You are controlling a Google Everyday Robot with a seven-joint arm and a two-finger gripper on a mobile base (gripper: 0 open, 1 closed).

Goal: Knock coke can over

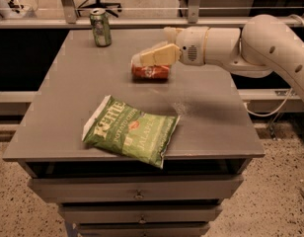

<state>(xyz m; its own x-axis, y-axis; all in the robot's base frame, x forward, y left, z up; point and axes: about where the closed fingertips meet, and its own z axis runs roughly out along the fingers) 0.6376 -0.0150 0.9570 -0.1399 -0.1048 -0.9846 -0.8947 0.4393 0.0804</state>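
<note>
Three items on the table [211, 127]. Nearest, we note the chip bag [132, 131], flat by the front edge. Mid-table, the coke can [151, 72] lies on its side: we judge the knock done, with only clearing the arm left. The gripper [141, 59] hangs just over it, fingers [159, 55] wide open, holding nothing. Farthest, the green can [100, 27] stands upright.

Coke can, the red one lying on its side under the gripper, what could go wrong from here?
1. The small red aluminium coke can lies on its side on the grey table, so it may roll toward an edge.
2. The gripper is right over it; pulling back low could drag it toward the green Kettle chip bag.
</note>
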